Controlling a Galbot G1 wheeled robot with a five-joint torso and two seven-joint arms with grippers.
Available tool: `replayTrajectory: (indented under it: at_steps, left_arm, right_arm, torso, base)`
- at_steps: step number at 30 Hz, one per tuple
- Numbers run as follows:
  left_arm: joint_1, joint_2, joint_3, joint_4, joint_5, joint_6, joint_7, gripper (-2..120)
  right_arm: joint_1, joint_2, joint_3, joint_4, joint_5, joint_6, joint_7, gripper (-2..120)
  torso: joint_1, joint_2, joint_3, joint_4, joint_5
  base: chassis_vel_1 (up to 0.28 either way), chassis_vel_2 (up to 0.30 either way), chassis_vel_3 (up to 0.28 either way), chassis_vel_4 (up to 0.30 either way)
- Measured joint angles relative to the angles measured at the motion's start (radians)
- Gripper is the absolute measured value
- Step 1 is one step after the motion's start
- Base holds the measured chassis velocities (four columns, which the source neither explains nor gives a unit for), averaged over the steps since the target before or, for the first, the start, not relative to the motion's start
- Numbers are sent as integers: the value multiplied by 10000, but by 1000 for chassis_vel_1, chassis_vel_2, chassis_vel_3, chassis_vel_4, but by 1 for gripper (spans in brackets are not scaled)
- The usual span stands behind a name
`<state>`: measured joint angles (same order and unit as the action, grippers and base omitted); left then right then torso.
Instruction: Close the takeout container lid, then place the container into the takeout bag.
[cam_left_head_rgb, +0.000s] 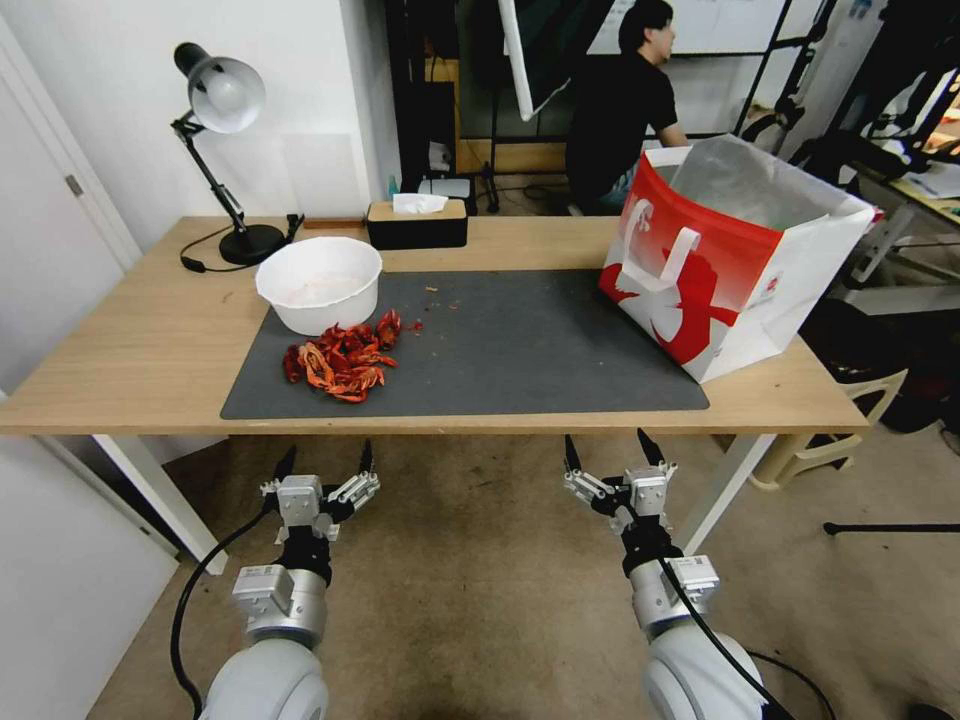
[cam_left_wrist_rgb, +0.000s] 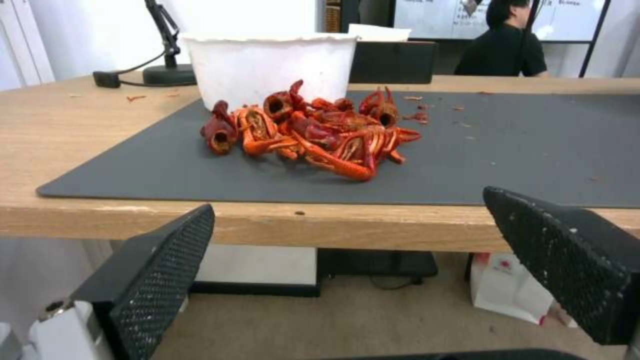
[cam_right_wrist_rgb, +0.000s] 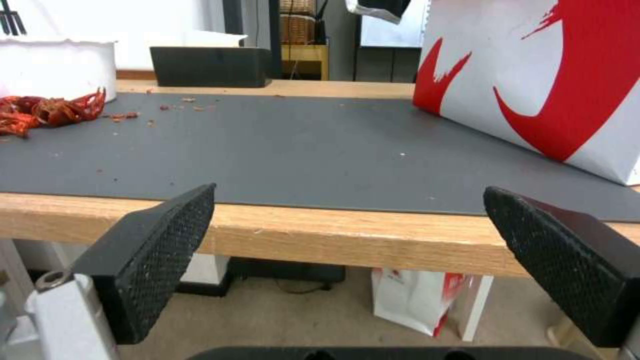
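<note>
The bag (cam_left_head_rgb: 735, 260) stands upright on the table's (cam_left_head_rgb: 130, 350) right end, mouth up, long axis running back-left to front-right, while both grippers (cam_left_head_rgb: 325, 462) (cam_left_head_rgb: 607, 450) hover spread wide below the near edge.

We read this as office or lab: whiteboard (cam_left_head_rgb: 700, 25) top centre, desk lamp (cam_left_head_rgb: 222, 140) upper left, black equipment frames (cam_left_head_rgb: 880, 100) upper right.

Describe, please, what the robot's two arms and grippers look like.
Both arms have rounded white shells ending in silver-grey wrist sections, each trailed by a black cable. The left gripper and right gripper have bare-metal bodies and tapering black fingers with finely dimpled pads.
</note>
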<state>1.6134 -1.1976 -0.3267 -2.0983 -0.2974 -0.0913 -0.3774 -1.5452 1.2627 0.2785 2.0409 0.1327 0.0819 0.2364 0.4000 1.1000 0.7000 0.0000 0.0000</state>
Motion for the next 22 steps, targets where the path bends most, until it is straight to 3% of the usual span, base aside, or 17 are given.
replayTrajectory:
  at_steps: [22]
  left_arm:
    - [-17, 12, 17, 13, -21, 12, -1, 100]
  right_arm:
    - [3, 1, -1, -12, -5, 5, -1, 100]
  torso:
    - [-1, 0, 0, 0, 0]
  base:
    - [0, 0, 0, 0]
